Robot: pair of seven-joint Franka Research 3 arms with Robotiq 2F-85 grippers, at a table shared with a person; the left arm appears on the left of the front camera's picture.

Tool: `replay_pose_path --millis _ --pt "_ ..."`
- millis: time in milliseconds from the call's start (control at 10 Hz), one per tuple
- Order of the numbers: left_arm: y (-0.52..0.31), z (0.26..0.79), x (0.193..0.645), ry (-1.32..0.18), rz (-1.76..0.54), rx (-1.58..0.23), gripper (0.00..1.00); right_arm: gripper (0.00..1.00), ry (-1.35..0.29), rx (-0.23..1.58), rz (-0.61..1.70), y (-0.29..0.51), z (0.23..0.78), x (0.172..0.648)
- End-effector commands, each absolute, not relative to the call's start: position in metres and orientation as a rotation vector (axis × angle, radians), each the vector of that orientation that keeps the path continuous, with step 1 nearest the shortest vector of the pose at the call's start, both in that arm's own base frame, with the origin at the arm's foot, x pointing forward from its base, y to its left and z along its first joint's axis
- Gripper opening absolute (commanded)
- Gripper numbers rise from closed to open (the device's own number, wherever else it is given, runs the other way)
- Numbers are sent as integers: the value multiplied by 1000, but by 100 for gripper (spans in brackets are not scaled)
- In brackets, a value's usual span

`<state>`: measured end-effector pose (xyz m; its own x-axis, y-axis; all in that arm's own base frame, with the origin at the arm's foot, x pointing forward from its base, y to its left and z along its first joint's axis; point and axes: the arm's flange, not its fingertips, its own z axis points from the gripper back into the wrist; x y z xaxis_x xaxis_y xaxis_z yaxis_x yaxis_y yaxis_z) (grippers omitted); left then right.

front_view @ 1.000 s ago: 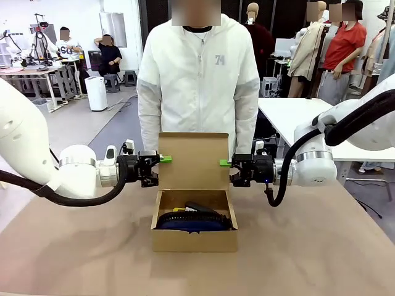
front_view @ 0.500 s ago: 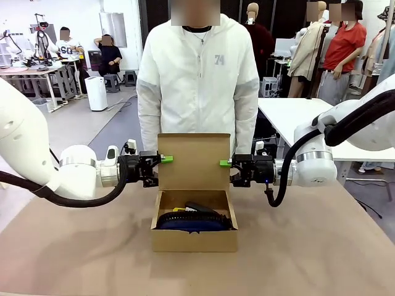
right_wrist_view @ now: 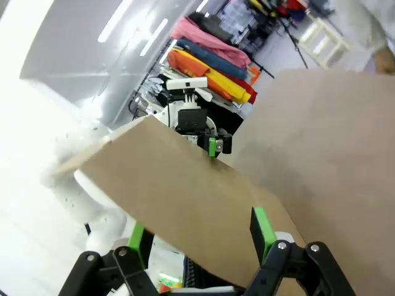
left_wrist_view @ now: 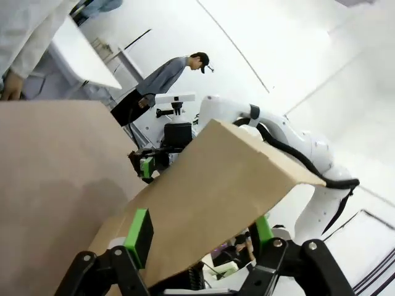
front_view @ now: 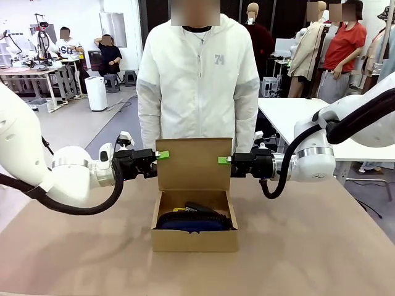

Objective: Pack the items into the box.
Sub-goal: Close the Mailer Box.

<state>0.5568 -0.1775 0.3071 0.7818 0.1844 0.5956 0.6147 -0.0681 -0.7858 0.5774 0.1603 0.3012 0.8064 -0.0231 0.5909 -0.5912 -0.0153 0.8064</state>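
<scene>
The box (front_view: pixel 194 237) sits at the table's near middle, the navy pouch (front_view: pixel 192 223), black stapler (front_view: pixel 203 209) and a sliver of yellow knife (front_view: pixel 179 209) already inside. Behind it the lid flap (front_view: pixel 194 163) has tipped forward slightly over the last second — closing looks underway. The left gripper (front_view: pixel 162 155) and right gripper (front_view: pixel 223 160) straddle its side edges with fingers spread wide — guiding, apparently, not pinching.

Brown box (front_view: pixel 194 237) on table, flap lid (front_view: pixel 193 163) upright; navy pouch (front_view: pixel 191 223) inside (stapler (front_view: pixel 200 208) atop).
</scene>
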Motion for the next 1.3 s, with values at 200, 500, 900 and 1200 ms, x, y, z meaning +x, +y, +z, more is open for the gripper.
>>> replay_pose_path --millis 200,500,900,1200 --pt "-170 306 517 -824 -611 -1575 81 83 -888 1381 789 153 315 538" --pt "-173 302 499 -942 -770 -1537 81 83 -1032 1267 950 149 304 507" --pt "-177 302 509 -910 -727 -1552 81 83 -981 1309 940 148 309 522" --pt "-178 299 499 -921 -859 -1541 81 83 -997 1340 1019 145 305 511"
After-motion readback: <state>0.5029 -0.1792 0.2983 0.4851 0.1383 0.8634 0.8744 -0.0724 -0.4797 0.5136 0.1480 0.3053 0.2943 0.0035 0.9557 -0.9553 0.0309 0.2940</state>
